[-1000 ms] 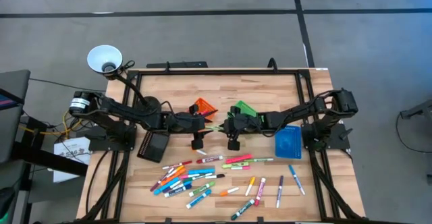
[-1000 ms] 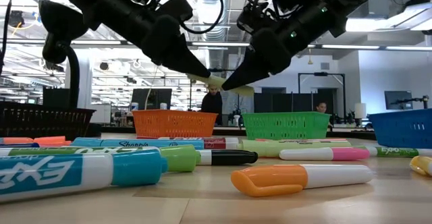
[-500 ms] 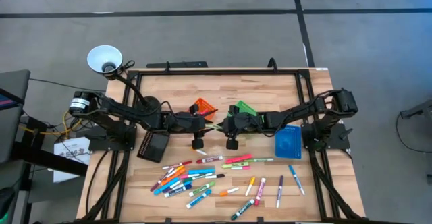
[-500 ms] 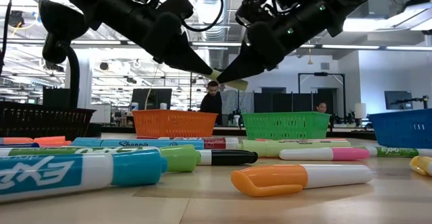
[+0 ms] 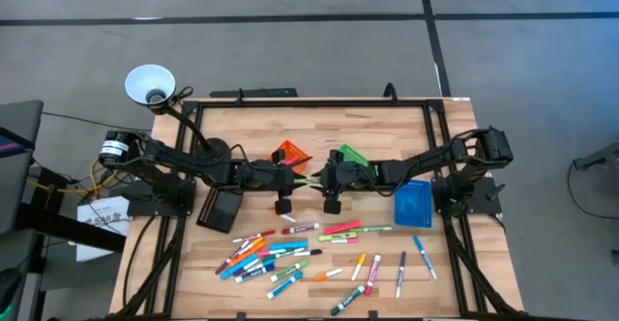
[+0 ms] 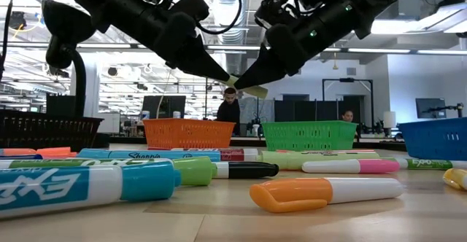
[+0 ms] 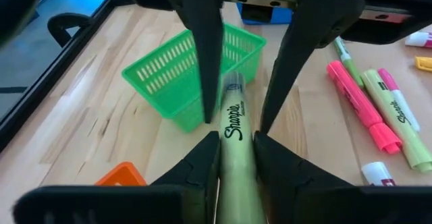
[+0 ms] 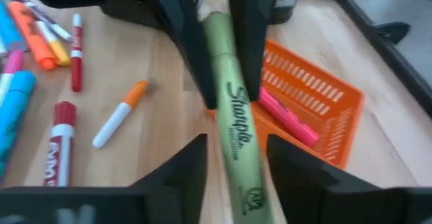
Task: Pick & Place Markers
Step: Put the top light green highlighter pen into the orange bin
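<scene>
1. High view: left gripper [image 5: 308, 180] and right gripper [image 5: 316, 180] meet tip to tip above mid-worktop [image 5: 387, 263].
2. Left fingers [image 7: 202, 163] clamp a yellow-green Sharpie marker [image 7: 236, 140]; right fingers [image 8: 196, 163] stand slightly apart around it.
3. Other markers [image 5: 280, 253] lie scattered nearer.

- held marker [image 7: 236, 133] was yellow-green, black Sharpie lettering
- bins were orange [image 8: 314, 102], green [image 7: 185, 79], blue [image 5: 412, 203], black [image 5: 221, 207]
- table [image 5: 387, 128] was light wood
- grippers were black
</scene>
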`<state>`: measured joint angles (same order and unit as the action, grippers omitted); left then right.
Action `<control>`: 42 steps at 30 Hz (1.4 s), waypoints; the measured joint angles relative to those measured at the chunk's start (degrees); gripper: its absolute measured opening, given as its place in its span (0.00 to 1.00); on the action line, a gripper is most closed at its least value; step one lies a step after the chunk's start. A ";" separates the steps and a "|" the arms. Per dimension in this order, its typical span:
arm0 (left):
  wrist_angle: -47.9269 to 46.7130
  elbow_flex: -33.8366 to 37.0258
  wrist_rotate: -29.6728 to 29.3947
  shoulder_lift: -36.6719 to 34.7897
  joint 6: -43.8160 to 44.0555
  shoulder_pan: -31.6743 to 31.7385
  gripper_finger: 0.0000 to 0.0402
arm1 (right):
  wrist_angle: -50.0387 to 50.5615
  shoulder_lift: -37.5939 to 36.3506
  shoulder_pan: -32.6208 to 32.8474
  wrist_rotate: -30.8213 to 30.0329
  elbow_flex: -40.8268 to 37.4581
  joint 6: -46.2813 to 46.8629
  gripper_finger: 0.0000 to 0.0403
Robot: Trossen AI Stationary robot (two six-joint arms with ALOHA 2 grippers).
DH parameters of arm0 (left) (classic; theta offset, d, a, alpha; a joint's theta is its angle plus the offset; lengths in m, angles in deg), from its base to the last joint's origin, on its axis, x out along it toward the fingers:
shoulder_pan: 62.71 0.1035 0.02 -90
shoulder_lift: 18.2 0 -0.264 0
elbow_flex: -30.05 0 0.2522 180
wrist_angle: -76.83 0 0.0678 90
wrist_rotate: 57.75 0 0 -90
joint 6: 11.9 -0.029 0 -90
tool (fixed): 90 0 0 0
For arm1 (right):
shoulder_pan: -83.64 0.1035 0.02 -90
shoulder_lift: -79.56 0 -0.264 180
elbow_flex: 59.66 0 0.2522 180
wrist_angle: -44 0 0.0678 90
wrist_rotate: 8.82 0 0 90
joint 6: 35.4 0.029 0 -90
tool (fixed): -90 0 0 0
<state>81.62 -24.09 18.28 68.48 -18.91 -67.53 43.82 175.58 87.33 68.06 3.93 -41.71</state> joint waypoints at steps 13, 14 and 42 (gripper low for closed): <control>-12.78 0.00 -18.81 -0.04 5.38 1.51 0.20 | 10.58 -0.37 0.01 -12.34 0.02 -0.18 0.59; -13.29 0.00 -19.30 -0.04 6.41 1.94 0.20 | 10.88 -0.37 0.01 -12.38 0.02 -0.16 0.59; -19.96 1.22 -10.86 -0.94 17.45 6.86 0.36 | 12.05 -0.37 6.02 10.37 0.02 2.96 0.60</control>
<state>61.65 -22.87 7.42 67.54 -1.46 -60.67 55.86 175.21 93.35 78.43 3.95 -38.75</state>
